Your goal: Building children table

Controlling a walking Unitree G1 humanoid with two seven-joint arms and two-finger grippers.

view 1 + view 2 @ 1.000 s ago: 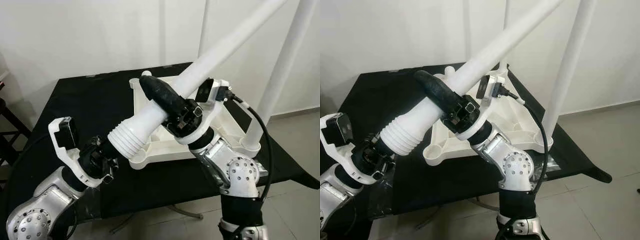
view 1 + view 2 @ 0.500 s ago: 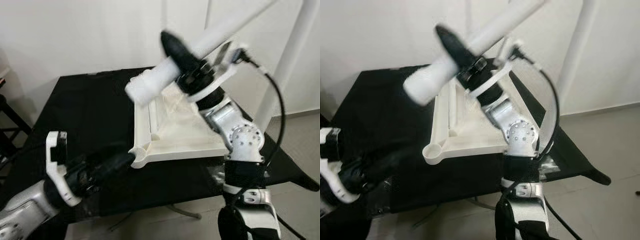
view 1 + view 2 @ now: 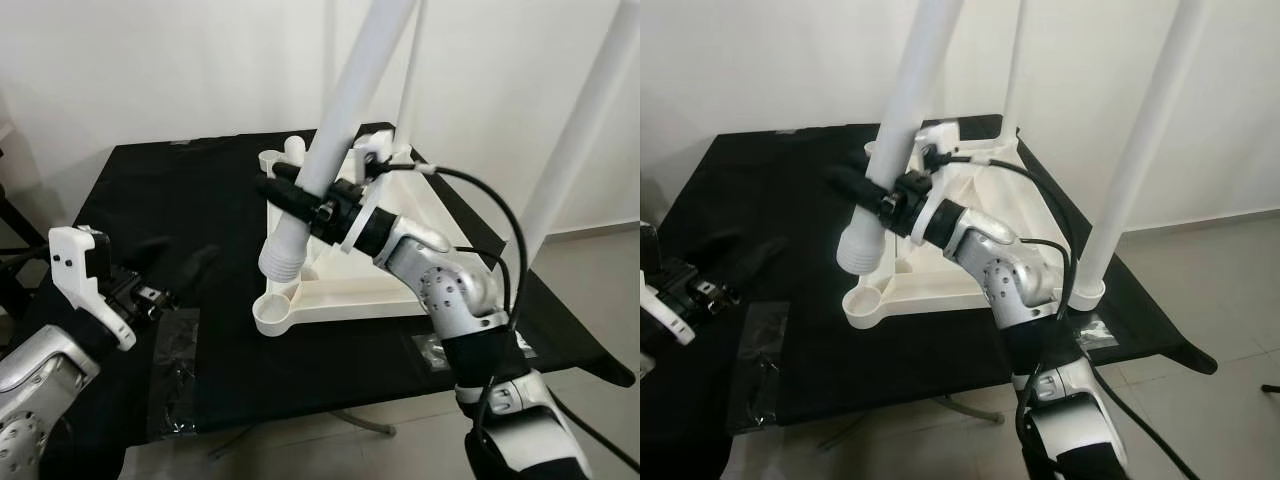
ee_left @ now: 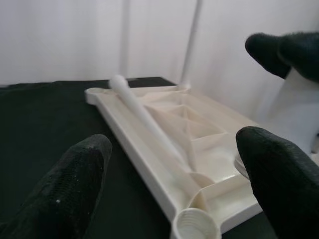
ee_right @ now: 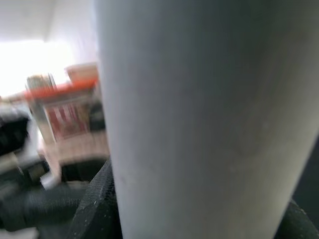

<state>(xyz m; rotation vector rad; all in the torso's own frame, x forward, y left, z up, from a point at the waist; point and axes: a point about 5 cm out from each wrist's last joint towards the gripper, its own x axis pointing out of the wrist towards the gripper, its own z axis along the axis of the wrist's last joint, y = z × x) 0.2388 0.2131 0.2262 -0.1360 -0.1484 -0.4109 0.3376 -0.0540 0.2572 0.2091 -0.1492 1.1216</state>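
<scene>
The white table top (image 3: 400, 265) lies upside down on the black table (image 3: 170, 190). My right gripper (image 3: 296, 196) is shut on a white table leg (image 3: 345, 95), held nearly upright. The leg's ribbed threaded end (image 3: 282, 258) hangs just above the near-left corner socket (image 3: 274, 313). The right wrist view has this leg (image 5: 199, 114) pressed against a black finger (image 5: 97, 209). My left gripper (image 3: 178, 260) is open and holds nothing, well above the table to the left of the table top. In its wrist view the fingers (image 4: 75, 174) frame the corner socket (image 4: 195, 225).
Two fitted legs stand up from the table top, one at the near right corner (image 3: 575, 140) and one at the back (image 3: 408, 70). A loose white rod (image 4: 144, 117) lies along the table top's left side. Clear plastic bags (image 3: 175, 345) lie near the table's front edge.
The right arm has swung the leg from a slant to nearly upright, bringing its threaded end over the corner socket. The left gripper has come off that end and drawn back left, open.
</scene>
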